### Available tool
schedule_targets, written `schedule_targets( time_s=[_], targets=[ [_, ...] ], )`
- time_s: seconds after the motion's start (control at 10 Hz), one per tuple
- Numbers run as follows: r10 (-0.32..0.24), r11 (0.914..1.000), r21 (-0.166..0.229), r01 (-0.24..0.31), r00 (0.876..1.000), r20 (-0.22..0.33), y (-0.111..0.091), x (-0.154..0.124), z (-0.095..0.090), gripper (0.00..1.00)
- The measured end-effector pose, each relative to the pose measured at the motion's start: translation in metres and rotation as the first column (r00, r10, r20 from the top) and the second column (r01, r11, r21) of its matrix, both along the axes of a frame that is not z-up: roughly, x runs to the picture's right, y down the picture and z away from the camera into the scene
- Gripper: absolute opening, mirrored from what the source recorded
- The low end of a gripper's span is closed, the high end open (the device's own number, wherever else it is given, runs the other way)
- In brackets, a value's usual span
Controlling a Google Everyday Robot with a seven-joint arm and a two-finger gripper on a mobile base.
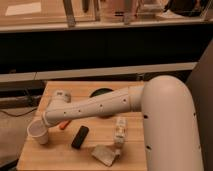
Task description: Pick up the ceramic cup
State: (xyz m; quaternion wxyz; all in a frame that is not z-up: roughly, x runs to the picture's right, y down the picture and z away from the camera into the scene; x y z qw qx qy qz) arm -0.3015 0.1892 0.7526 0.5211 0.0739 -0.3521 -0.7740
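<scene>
The ceramic cup (38, 133) is a small white cup at the left edge of the wooden table (60, 160), tilted a little. My gripper (44, 123) is at the end of the white arm (95, 106), which reaches from the right across the table. The gripper sits right at the cup's rim and appears shut on it. The arm's wrist hides the contact itself.
A dark green bowl (102, 92) sits at the back of the table, partly behind the arm. A black oblong object (80, 136), a small orange item (64, 125), a white packet (120, 131) and a crumpled bag (106, 155) lie on the table's front half.
</scene>
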Motion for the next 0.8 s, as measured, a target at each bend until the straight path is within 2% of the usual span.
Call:
schedule_targets(
  time_s=[0.8],
  targets=[
    [-0.015, 0.9999, 0.007, 0.014, 1.000, 0.013, -0.005, 0.013, -0.003, 0.00]
  ],
)
